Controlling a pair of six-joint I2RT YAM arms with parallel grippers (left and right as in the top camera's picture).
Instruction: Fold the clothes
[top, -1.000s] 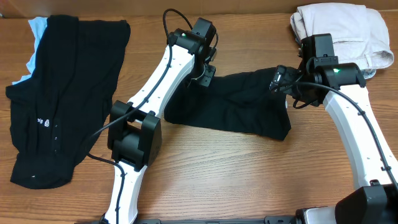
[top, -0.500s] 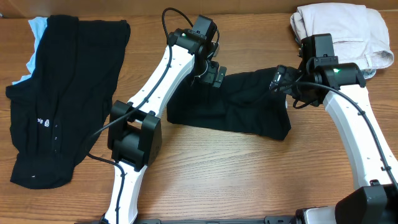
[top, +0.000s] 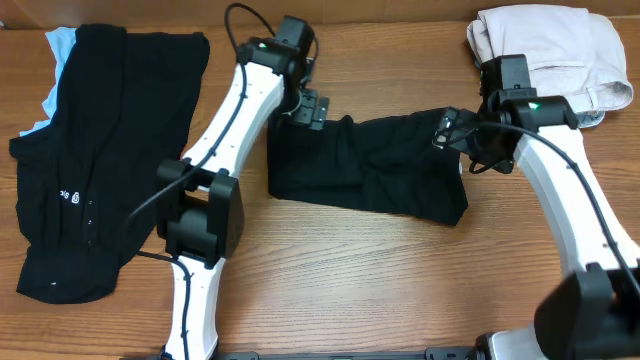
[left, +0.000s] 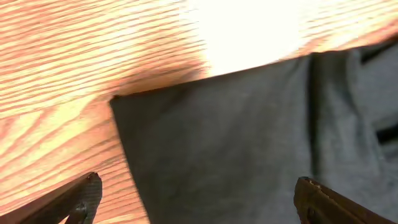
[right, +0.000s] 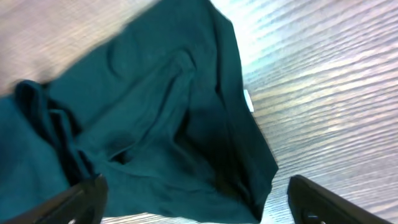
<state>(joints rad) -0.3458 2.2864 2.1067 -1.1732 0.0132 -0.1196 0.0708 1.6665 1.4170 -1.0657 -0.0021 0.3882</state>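
Black fabric lies in two places on the wood-grain table (top: 400, 290). Nearest the arm bases is the lower end of the left-hand garment (top: 95, 150), spread flat at the table's left side. Its long axis runs near to far, leaning slightly so that the far end sits further right than the near end. Small white marks (top: 75, 195) show on its left half. A light blue cloth (top: 58, 60) protrudes from beneath its far left corner.

The centre garment (top: 365, 175) lies at mid-table between the two arms as a creased strip. Its long axis runs left to right, slightly tilted, with the right end nearer the bases than the left end. A small white tag (right: 247, 99) shows at one edge in the right wrist view.

The left gripper (left: 196, 186) is positioned over the far left corner of the centre garment. Its fingers stand wide apart, with nothing grasped. The right gripper (right: 196, 186) is positioned over the far right end of the same garment, fingers likewise spread and grasping nothing. Whether either gripper touches the fabric cannot be told.

Farthest, at the far right corner of the table, lies a bunched off-white cloth (top: 550, 45), just beyond the right arm's wrist.
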